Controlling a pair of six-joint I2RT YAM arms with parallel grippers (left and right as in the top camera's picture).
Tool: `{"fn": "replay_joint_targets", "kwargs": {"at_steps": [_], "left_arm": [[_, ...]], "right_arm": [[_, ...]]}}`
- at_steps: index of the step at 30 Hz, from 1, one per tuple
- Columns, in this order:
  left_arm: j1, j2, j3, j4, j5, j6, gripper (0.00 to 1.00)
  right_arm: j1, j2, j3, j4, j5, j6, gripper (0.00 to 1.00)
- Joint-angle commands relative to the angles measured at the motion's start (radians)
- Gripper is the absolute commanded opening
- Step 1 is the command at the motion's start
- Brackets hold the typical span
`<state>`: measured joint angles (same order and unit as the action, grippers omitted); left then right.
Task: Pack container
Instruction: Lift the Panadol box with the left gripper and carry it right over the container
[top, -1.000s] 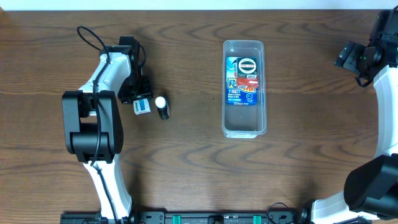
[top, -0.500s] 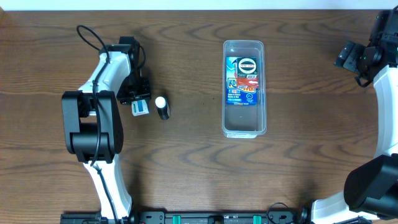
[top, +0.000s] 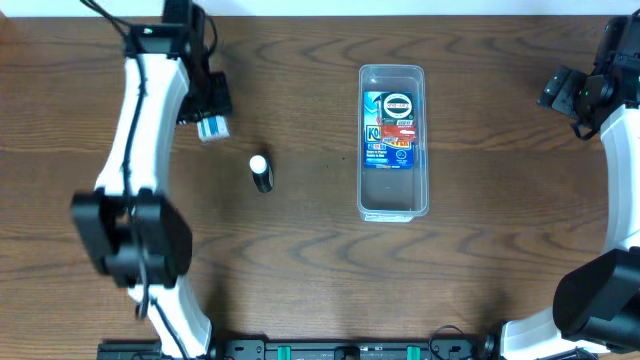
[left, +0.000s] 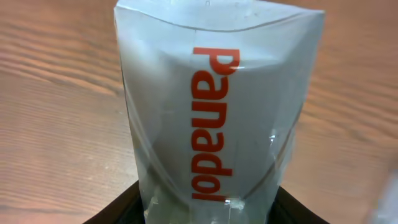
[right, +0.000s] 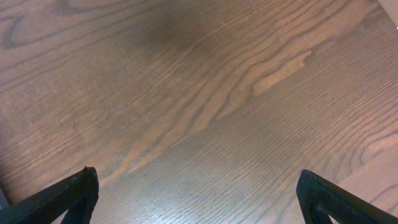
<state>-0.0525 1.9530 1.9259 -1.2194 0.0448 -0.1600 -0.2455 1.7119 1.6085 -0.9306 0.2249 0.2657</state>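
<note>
The clear plastic container (top: 393, 208) lies at centre right of the table with a blue printed box (top: 391, 130) inside it. My left gripper (top: 207, 118) is shut on a small white and blue Panadol box (top: 213, 127) and holds it above the table at the far left. In the left wrist view the Panadol box (left: 217, 118) fills the frame between the fingers. A small black bottle with a white cap (top: 261, 172) lies on the table left of the container. My right gripper (right: 199, 199) is open and empty over bare wood at the far right (top: 560, 90).
The brown wooden table (top: 300, 270) carries nothing else. The left arm's base (top: 135, 235) stands at the left and the right arm's base (top: 600, 300) at the lower right.
My left gripper has lifted the Panadol box off the table beside the bottle and moved it up and toward the far edge. The right arm has not moved.
</note>
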Motion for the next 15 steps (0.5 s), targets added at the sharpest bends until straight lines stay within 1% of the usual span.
{"fn": "replay_joint_targets", "kwargs": {"at_steps": [1,5,8,12,15], "left_arm": [[-0.073,-0.116,0.024,-0.019,0.0,-0.008,0.51],[-0.192,-0.225,0.024,-0.045,-0.001,-0.065,0.5],[-0.286,-0.269,0.024,-0.068,-0.001,-0.141,0.51],[-0.425,-0.279,0.024,-0.074,-0.002,-0.251,0.51],[-0.519,-0.264,0.022,-0.035,-0.009,-0.292,0.51]], "right_arm": [[-0.005,0.009,0.0,-0.002,0.01,-0.012,0.99],[-0.005,0.009,0.0,-0.002,0.01,-0.012,0.99],[-0.005,0.009,0.0,-0.002,0.01,-0.012,0.99],[-0.005,0.009,0.0,-0.002,0.01,-0.012,0.99],[-0.005,0.009,0.0,-0.002,0.01,-0.012,0.99]]}}
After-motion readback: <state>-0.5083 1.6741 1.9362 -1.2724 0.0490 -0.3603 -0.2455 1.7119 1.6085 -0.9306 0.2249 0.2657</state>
